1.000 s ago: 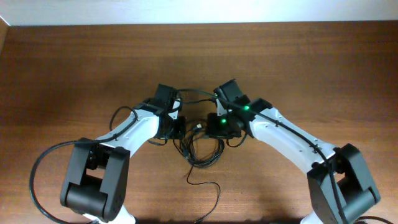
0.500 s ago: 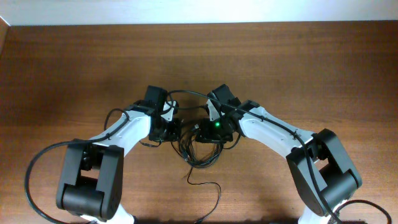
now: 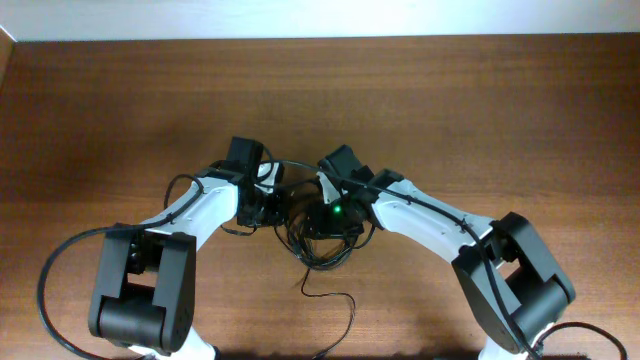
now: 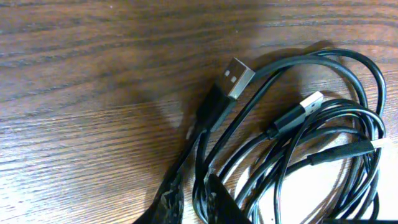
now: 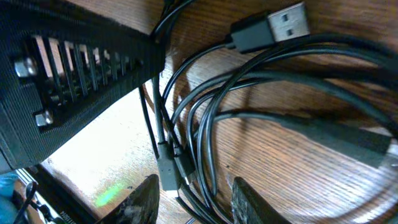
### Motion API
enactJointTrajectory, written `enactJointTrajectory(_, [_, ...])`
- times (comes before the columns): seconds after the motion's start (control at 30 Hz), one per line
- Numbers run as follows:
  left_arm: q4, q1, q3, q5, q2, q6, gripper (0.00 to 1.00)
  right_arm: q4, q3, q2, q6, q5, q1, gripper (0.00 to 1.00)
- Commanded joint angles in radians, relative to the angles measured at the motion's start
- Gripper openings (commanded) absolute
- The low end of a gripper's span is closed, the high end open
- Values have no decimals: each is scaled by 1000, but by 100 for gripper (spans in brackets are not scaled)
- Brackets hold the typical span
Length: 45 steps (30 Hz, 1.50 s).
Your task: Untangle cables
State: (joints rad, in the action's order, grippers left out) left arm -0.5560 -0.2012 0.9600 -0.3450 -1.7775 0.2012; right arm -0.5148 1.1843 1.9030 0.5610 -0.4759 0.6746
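The cables (image 3: 322, 246) lie as one knotted black bundle on the wooden table between both arms, and a loose strand (image 3: 335, 298) trails toward the front edge. My left gripper (image 3: 270, 208) sits at the bundle's left edge. In the left wrist view the left gripper (image 4: 194, 186) is shut on one cable strand (image 4: 200, 163), beside a large USB plug (image 4: 236, 78) and a smaller plug (image 4: 308, 102). My right gripper (image 3: 322, 218) hovers over the bundle's top. In its own view the right gripper (image 5: 196, 186) stands open, several strands (image 5: 202, 124) and small plugs (image 5: 168, 169) between its fingers (image 5: 140, 199).
The wooden table (image 3: 480, 110) spreads out on all sides of the bundle. In the right wrist view the left gripper's black slotted body (image 5: 81, 74) is very close, at upper left. Another USB plug (image 5: 286, 23) lies at the top.
The right arm has swung left toward the left gripper and its jaws have widened over the bundle. The left gripper shifted slightly left, still holding its strand.
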Motion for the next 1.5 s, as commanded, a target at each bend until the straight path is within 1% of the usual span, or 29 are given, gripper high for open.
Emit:
enactJointTrajectory(0.0, [5, 6, -11, -14, 3, -17, 15, 3, -8, 17, -3, 53, 33, 38])
enactJointTrajectory(0.17, [5, 6, -11, -14, 3, -17, 16, 3, -8, 17, -3, 169, 65, 38])
enactJointTrajectory(0.63, [11, 6, -11, -11, 3, -17, 17, 3, -8, 18, -3, 178, 67, 37])
enactJointTrajectory(0.67, [10, 6, -11, -7, 3, -17, 16, 3, -8, 18, -3, 187, 67, 33])
enactJointTrajectory(0.77, [14, 6, -11, -7, 3, -17, 14, 10, -24, 18, -3, 260, 88, 29])
enactJointTrajectory(0.8, [13, 6, -11, -7, 3, -17, 14, 22, -35, 18, -3, 272, 100, 29])
enactJointTrajectory(0.9, [18, 6, -11, -7, 3, -16, 14, 128, -92, 18, -3, 272, 123, 30])
enactJointTrajectory(0.97, [18, 6, -11, -7, 3, -16, 13, 137, -101, 18, -3, 288, 124, 29])
enactJointTrajectory(1.07, [16, 6, -11, -7, 3, -16, 8, 109, -102, 18, 8, 422, 124, 15])
enactJointTrajectory(1.1, [16, 6, -11, -7, 3, -16, 8, 85, -102, 18, 65, 489, 122, 11])
enactJointTrajectory(1.13, [17, 6, -11, -7, 3, -16, 8, 72, -102, 18, 101, 531, 122, 9])
enactJointTrajectory(1.2, [16, 6, -11, -7, 3, -16, 8, 70, -102, 18, 109, 541, 122, 4])
enactJointTrajectory(1.23, [16, 5, -11, -7, 3, -16, 8, 68, -102, 18, 110, 541, 122, 4])
enactJointTrajectory(1.3, [16, 5, -11, -7, 3, -16, 8, 65, -102, 18, 110, 534, 122, 4])
enactJointTrajectory(1.37, [17, 5, -11, -7, 3, -16, 8, 66, -102, 18, 109, 514, 122, 21])
enactJointTrajectory(1.47, [17, 5, -11, -7, 3, -16, 9, 66, -102, 18, 109, 510, 123, 21])
